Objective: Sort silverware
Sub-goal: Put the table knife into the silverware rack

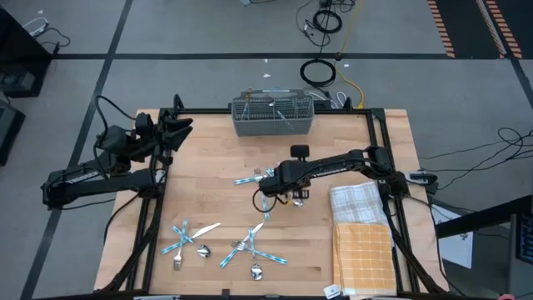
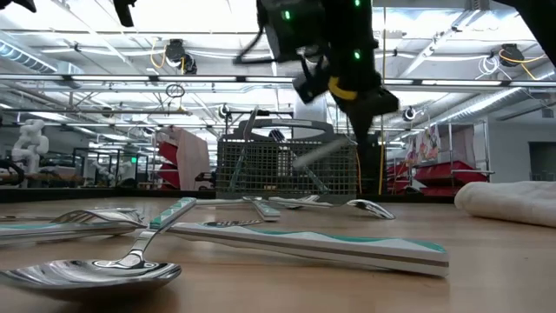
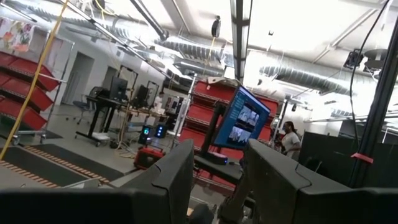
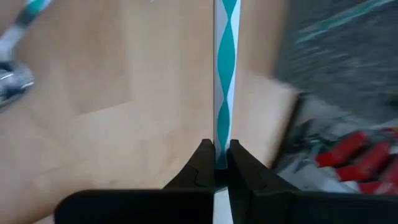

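One utensil (image 4: 222,93) (teal-handled) between right pincer (image 4: 215,163) fingers.

A grey wire basket (image 1: 273,115) is set at the far edge of the wooden table (image 1: 208,200). A white checked cloth (image 1: 356,205) and an orange checked cloth (image 1: 363,257) are laid touching each other along the right side. Cables (image 1: 317,72) are coiled on the floor beyond. A person (image 3: 289,139) is seen standing in the room behind.

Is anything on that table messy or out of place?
Yes: silverware lies scattered in crossed heaps on the wooden table, not in the mesh caddy. The right gripper pinches one teal-striped handle.
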Motion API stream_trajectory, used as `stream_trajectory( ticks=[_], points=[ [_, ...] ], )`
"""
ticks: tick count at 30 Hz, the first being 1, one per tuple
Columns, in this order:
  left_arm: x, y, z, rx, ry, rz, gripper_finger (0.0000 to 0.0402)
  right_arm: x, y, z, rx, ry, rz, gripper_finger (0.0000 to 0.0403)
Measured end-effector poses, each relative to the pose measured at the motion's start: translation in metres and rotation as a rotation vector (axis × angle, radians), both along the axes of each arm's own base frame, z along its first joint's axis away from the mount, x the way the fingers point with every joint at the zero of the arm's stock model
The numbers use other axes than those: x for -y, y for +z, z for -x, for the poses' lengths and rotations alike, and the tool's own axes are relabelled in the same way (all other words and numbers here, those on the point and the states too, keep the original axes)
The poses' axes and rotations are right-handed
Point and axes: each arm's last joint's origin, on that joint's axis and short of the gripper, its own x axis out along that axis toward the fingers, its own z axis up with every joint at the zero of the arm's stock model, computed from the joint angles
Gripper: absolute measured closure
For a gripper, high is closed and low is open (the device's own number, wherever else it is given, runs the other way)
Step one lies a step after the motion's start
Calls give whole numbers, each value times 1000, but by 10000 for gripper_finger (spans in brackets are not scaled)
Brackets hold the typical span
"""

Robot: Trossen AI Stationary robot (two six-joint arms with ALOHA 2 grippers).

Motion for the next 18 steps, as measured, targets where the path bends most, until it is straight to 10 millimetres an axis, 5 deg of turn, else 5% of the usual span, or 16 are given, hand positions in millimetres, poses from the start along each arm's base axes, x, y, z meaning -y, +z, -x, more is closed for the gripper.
stream_trajectory(
  ticks=[8, 13, 18],
  points=[
    [0, 0, 0, 1, -1, 3, 249, 43, 51, -28, 44, 237, 359, 403],
    [0, 1, 0, 9, 2, -4, 249, 91, 66, -46, -183, 374, 565, 403],
    [1, 6, 3, 59, 4, -20, 249, 136, 77, -58, -407, 484, 581, 403]
  ],
)
